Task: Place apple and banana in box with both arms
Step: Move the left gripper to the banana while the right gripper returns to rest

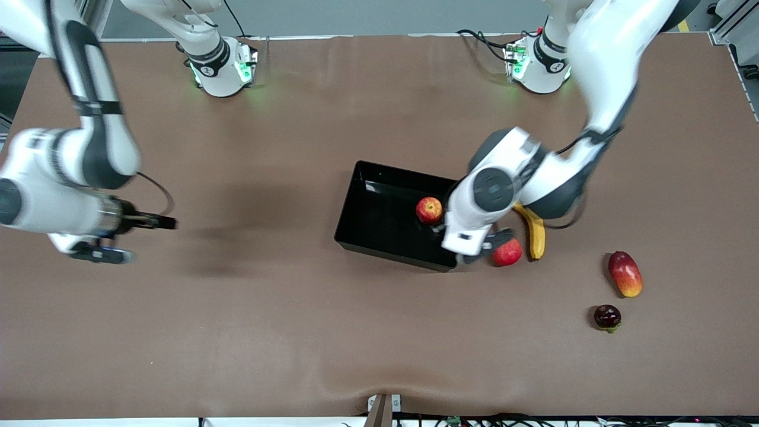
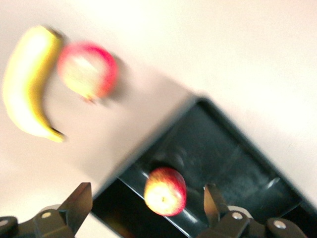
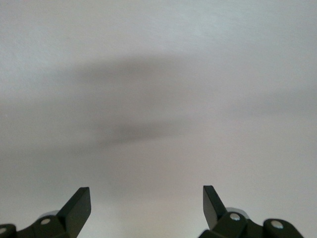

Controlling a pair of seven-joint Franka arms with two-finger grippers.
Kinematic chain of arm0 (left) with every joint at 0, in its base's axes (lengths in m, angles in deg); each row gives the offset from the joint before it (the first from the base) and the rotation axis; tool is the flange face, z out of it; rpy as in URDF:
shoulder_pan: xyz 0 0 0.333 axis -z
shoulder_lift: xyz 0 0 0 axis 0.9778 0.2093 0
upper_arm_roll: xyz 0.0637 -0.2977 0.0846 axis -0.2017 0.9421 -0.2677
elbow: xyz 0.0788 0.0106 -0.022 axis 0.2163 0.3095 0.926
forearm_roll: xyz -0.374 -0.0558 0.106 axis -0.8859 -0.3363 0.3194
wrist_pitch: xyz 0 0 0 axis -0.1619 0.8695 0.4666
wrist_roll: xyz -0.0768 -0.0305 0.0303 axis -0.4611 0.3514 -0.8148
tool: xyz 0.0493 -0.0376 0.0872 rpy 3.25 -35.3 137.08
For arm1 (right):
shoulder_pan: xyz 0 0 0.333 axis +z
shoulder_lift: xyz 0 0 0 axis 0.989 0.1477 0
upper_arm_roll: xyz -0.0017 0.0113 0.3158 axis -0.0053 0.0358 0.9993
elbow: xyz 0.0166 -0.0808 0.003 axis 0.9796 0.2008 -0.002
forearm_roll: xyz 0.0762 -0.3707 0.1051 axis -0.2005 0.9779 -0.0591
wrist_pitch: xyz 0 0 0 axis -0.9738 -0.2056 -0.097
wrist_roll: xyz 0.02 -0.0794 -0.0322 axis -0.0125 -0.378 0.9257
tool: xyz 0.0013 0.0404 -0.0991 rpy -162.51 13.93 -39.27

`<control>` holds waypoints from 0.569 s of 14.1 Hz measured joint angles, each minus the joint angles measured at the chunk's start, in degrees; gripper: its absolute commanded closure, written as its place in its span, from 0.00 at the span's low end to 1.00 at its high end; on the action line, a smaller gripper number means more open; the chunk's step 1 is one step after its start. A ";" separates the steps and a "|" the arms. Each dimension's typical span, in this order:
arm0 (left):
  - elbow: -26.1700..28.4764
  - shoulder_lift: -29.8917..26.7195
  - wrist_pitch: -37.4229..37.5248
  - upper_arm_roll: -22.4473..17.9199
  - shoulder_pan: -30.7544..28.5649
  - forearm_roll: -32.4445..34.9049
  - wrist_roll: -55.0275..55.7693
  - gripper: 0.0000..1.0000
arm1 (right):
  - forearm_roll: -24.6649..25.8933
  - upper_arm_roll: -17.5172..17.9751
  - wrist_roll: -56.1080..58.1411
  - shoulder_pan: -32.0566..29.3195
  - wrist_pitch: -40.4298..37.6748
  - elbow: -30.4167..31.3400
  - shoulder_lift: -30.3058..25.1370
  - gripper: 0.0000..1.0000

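The apple (image 1: 429,210) lies in the black box (image 1: 379,201), close to the wall at the left arm's end of the table. My left gripper (image 1: 481,246) hangs over that end of the box, open and empty. In the left wrist view (image 2: 147,198) the apple (image 2: 165,191) shows between the spread fingers, touching neither, with the box (image 2: 233,148) under it. The banana (image 1: 533,230) lies on the table just outside the box and also shows in the left wrist view (image 2: 27,89). My right gripper (image 1: 98,254) moves open and empty over bare table (image 3: 147,198) at the right arm's end.
A pink-red round fruit (image 1: 507,252) lies on the table between the box and the banana, partly under my left hand; it also shows in the left wrist view (image 2: 88,69). A red-yellow mango (image 1: 625,273) and a small dark fruit (image 1: 607,316) lie nearer the camera, toward the left arm's end.
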 measured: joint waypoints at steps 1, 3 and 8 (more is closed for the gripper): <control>0.01 -2.20 1.08 -0.01 -2.55 0.00 -2.22 0.00 | 0.00 0.06 0.27 -0.23 -2.68 -0.08 -2.11 0.00; 0.84 -3.92 3.11 -0.10 -8.13 0.00 -8.36 0.00 | 0.00 0.78 0.22 0.12 -7.34 -0.05 -6.61 0.00; 11.24 -1.20 -1.17 -0.65 -19.10 4.77 -24.77 0.19 | 0.07 1.00 0.13 -0.26 -10.24 -0.17 -14.34 0.00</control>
